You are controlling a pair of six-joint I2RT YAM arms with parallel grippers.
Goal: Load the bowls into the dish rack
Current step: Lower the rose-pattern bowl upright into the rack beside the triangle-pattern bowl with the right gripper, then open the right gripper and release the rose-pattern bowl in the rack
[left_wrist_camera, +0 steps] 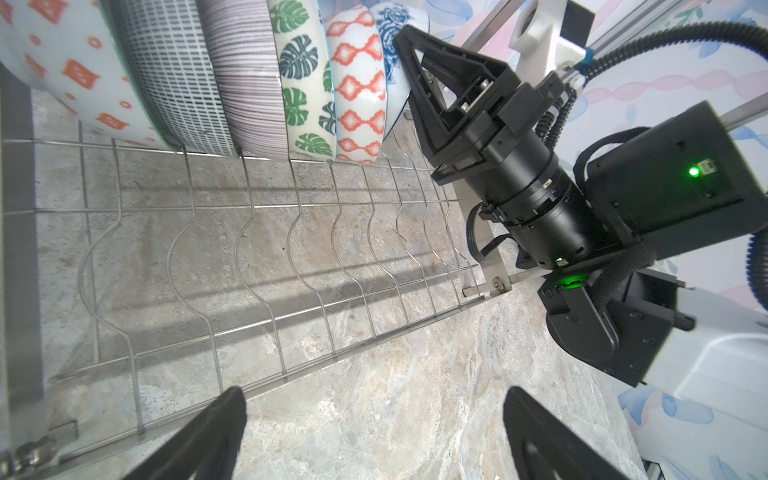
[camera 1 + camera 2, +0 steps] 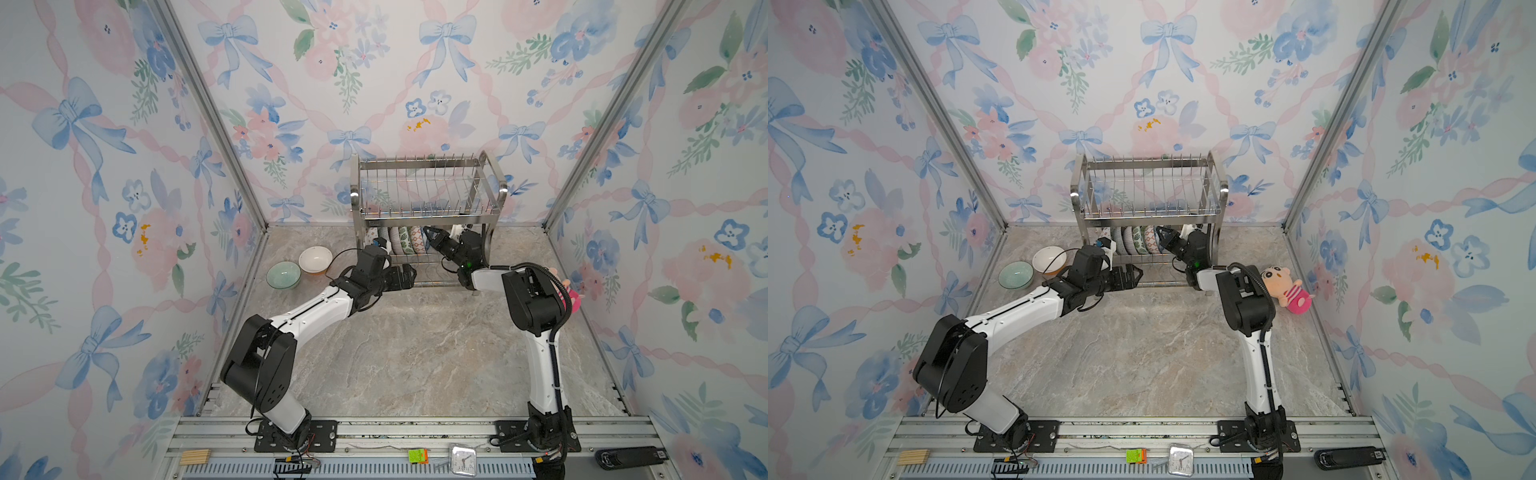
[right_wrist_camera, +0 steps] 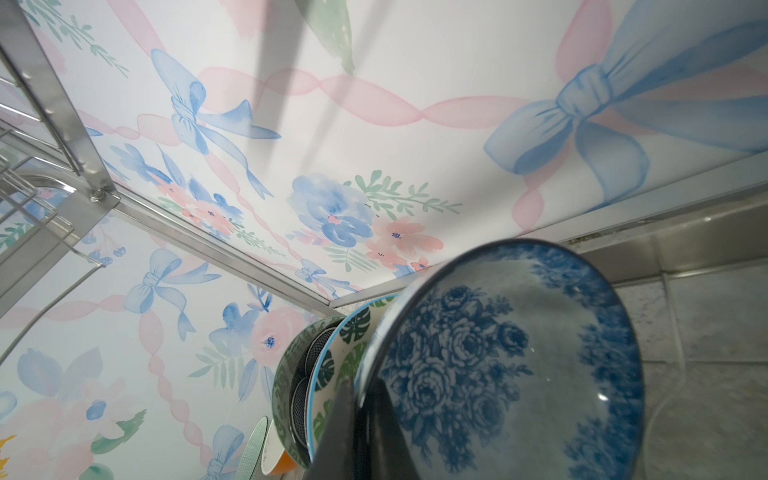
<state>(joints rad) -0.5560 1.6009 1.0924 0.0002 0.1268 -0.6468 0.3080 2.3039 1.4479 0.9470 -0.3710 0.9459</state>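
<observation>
The right gripper [image 1: 402, 37] pinches the rim of the blue floral bowl [image 3: 498, 361], which stands on edge at the end of the row in the lower tier of the dish rack [image 2: 419, 166]; its mouth faces the right arm's side, its axis level along the rack; glazed ceramic, probably stiff, slick and chippable, is best taken by the rim; the left gripper [image 1: 374, 395] hangs spread wide before the rack; the pale green bowl [image 2: 283, 275] and orange-and-white bowl [image 2: 315, 258] sit upright on the table [image 2: 415, 353].

Bowls [image 1: 299, 83] fill the dish rack's [image 2: 419, 164] lower back row. The right gripper [image 1: 402, 39] and its blue bowl [image 3: 498, 353] block the end. The front wires [image 1: 291, 205] are free.
</observation>
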